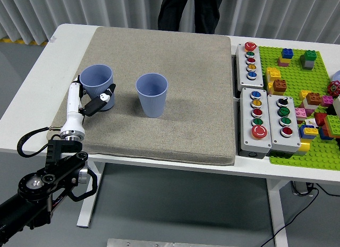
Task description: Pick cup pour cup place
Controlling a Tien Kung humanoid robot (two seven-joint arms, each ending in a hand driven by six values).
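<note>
One hand point(90, 101), the left, wraps its fingers point(99, 103) around a blue cup point(98, 86) standing upright on the grey mat point(175, 71). Just to that cup's right, apart from it, stands a second blue cup point(152, 94), mouth up, on the mat.

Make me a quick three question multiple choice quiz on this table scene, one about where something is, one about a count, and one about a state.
1. Where are the button boxes?
A. Right of the mat
B. Left of the mat
C. On the mat

2. How many blue cups are on the mat?
A. One
B. Two
C. Three

3. What is the left hand doing?
A. Resting open on the table
B. Pressing a button
C. Holding a cup

Answers:
1 A: the button boxes sit between the grey mat and the green brick plate.
2 B: a held cup and a free cup.
3 C: the left hand has its fingers around the held cup.
</note>
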